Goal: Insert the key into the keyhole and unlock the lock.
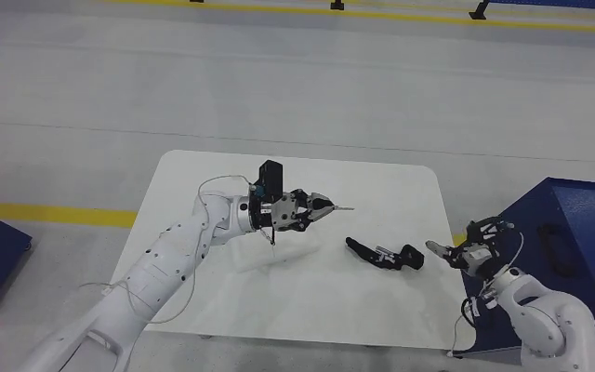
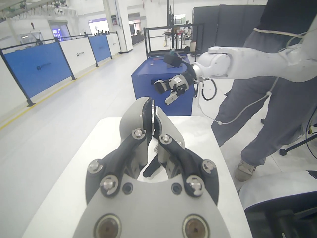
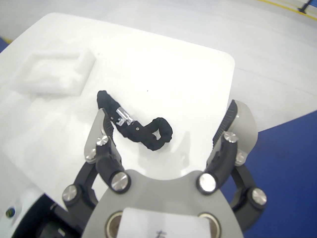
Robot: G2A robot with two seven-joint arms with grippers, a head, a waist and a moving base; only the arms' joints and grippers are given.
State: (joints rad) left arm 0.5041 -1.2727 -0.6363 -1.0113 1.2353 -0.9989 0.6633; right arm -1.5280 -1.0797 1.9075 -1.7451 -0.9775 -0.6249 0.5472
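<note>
A black cloth-covered chain lock with a silver metal end lies on the white table, right of centre. My left gripper hovers left of the lock and beyond it, shut on a thin metal key whose tip points right. In the left wrist view the key is pinched edge-on between the pads of that gripper. My right gripper stands open at the table's right edge, just right of the lock. In its own wrist view the lock lies ahead of the gripper, close to one finger.
A white foam tray sits on the table left of the lock, under the left arm. A blue cabinet stands just past the table's right edge, behind the right arm.
</note>
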